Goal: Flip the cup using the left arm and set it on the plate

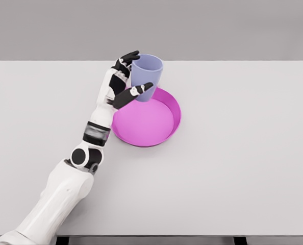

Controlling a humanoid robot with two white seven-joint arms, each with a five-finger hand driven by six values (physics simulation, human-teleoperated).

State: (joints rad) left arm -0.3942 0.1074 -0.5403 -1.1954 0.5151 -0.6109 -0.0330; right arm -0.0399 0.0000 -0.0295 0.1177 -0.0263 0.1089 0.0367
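White left arm coming in from the near-left corner of the grey worktop (233,168), reaching toward the far edge. Magenta plate (174,125) sitting around the middle, a bit toward the far side. Left hand (125,81) wrapped around the lavender cup (147,74), mouth up, held over the plate's far-left rim.

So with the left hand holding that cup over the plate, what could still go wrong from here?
1. The left hand holds the lavender cup mouth-up over the far rim of the magenta plate, not its middle. Released there, it might land on the raised rim and tip.
2. The thumb and fingers wrap only one side of the cup, so it could slip or tilt on release.
3. The forearm sits close to the plate's near-left edge and could nudge it when pulling back.
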